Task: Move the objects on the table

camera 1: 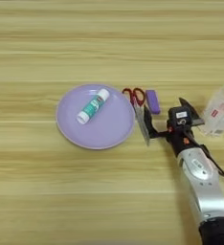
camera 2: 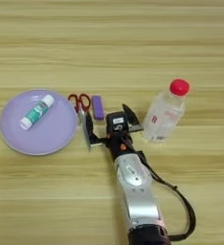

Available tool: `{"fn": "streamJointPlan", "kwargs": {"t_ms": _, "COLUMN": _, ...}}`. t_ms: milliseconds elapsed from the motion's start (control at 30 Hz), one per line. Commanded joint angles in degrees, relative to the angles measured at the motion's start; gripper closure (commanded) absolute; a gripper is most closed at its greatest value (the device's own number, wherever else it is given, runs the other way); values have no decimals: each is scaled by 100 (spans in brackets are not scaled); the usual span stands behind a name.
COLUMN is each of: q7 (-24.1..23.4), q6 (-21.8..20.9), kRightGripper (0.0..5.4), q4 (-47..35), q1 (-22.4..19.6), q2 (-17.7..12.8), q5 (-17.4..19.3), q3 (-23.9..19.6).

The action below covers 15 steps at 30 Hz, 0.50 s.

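— Where do the things sit?

— The plate (camera 2: 37, 122) lies flat on the left part of the table (camera 2: 112, 43). The glue stick (camera 2: 36, 112) lies on its side inside the plate, slanted, its white cap toward the far right. Just right of the plate's rim lie the scissors (camera 1: 138, 107), red handles on the far side, blades running toward the near side. The small purple block (camera 2: 98, 106) lies just right of the handles, lengthwise near to far. The bottle (camera 2: 164, 114) is well to the right, its red cap on the far side, its label facing up.

— And the claw?

— The gripper (camera 2: 110, 124) comes in from the near edge on a silver forearm (camera 2: 135, 191) and sits between the scissors and the bottle, just near of the block. Its two black fingers are spread wide apart and hold nothing.

— How close is it to each thing?

— The left finger (camera 2: 88, 130) lies along the scissor blades, by the plate's right rim; whether it touches them I cannot tell. The right finger (camera 2: 129, 116) reaches toward the bottle's base and stops just beside it. The block lies just beyond the gap between the fingers.

— Anything else there?

— A black cable (camera 2: 183, 210) loops out to the right of the forearm, near the near edge.
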Motion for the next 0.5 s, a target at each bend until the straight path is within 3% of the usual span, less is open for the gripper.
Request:
{"fn": "streamJointPlan", "kwargs": {"t_ms": 33, "q7": -107, "q6": 80, "kRightGripper": 5, "q4": 61, "q1": -568, "q2": -113, "q5": -12, "q3": -67}}
{"fn": "streamJointPlan", "kwargs": {"t_ms": 500, "q7": -194, "q6": 100, "kRightGripper": 5, "q4": 887, "q1": -963, "q2": -70, "q5": 124, "q3": -181}}
